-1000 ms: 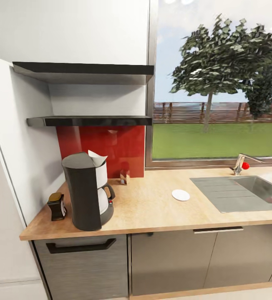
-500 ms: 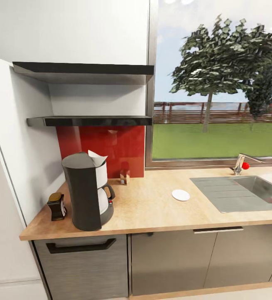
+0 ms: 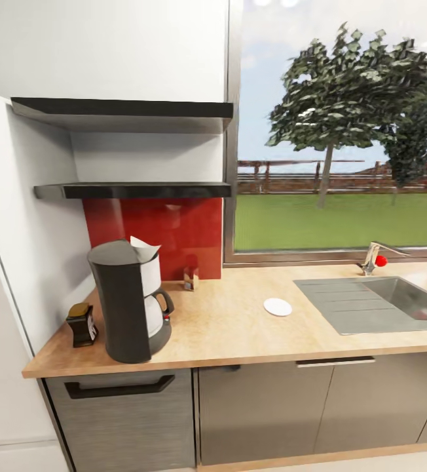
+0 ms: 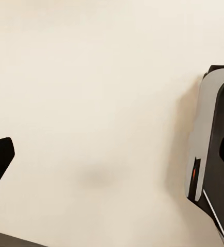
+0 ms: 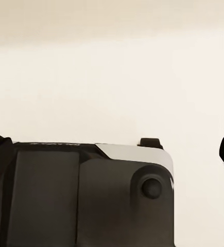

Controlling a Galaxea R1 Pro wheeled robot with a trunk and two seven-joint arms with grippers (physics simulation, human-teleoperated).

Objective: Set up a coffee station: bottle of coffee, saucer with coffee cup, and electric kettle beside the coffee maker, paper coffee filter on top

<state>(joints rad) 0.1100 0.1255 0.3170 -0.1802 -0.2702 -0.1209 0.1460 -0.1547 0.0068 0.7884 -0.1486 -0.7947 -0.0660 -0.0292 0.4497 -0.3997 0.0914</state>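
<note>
The bottle of coffee [image 3: 82, 324] sits beside the coffee maker [image 3: 127, 301] (paper coffee filter [image 3: 143, 248] on top); the saucer [image 3: 278, 307] lies well apart, needing a low, level approach; gripper states cannot be told

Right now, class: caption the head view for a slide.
Coffee maker with filter, coffee bottle beside it, saucer apart on countertop.

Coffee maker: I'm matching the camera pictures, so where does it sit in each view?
Head view: the coffee maker stands at lower left, on the countertop's left end.
Left wrist view: pale floor and a grey-black robot part.
Right wrist view: pale floor and a dark robot part.
Shared landmark: probably the pale floor, a strip along the head view's bottom edge.
</note>
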